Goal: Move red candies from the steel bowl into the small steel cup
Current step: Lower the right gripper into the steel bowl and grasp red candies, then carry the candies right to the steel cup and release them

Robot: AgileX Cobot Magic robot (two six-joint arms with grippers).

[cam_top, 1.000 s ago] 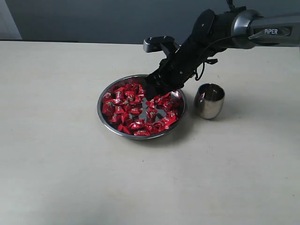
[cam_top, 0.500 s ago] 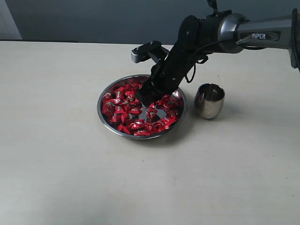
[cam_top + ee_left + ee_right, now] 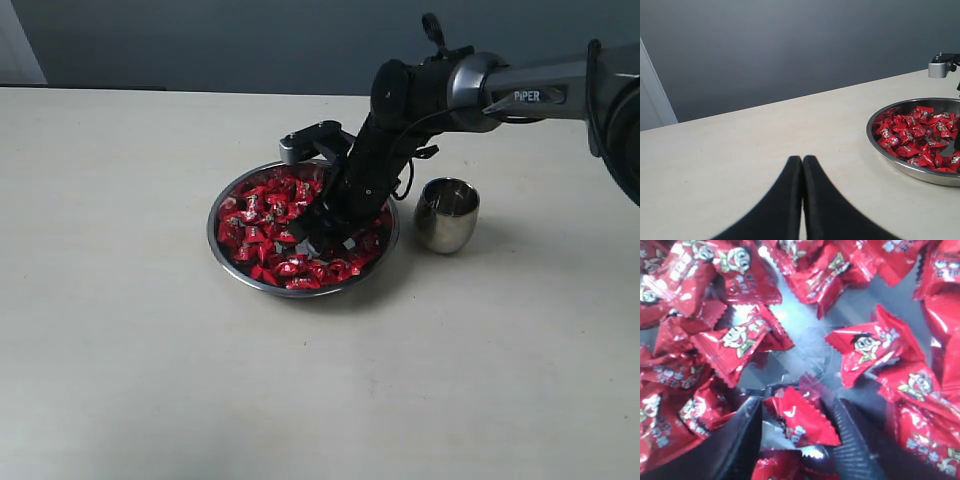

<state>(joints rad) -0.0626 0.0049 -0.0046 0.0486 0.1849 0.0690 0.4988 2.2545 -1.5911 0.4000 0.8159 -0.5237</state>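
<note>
**A:** In the outside view, the right end effector (image 3: 318, 232) has come lower. It sits among the red candies (image 3: 262, 225) in the steel bowl (image 3: 214, 240).

**B:** So we think a grab comes next. The small steel cup (image 3: 447, 215) waits just beside the bowl.

**A:** The left wrist view shows the left end effector (image 3: 802, 167) pressed together over the pale bench (image 3: 715, 160). We see a grey wall (image 3: 790, 50) behind.

**B:** In the right wrist view, the right one's fingers (image 3: 747, 440) stand apart. One candy (image 3: 800, 417) lies between them, not squeezed yet.

Beige table (image 3: 150, 380) (matte) before a grey wall (image 3: 200, 40).
</note>
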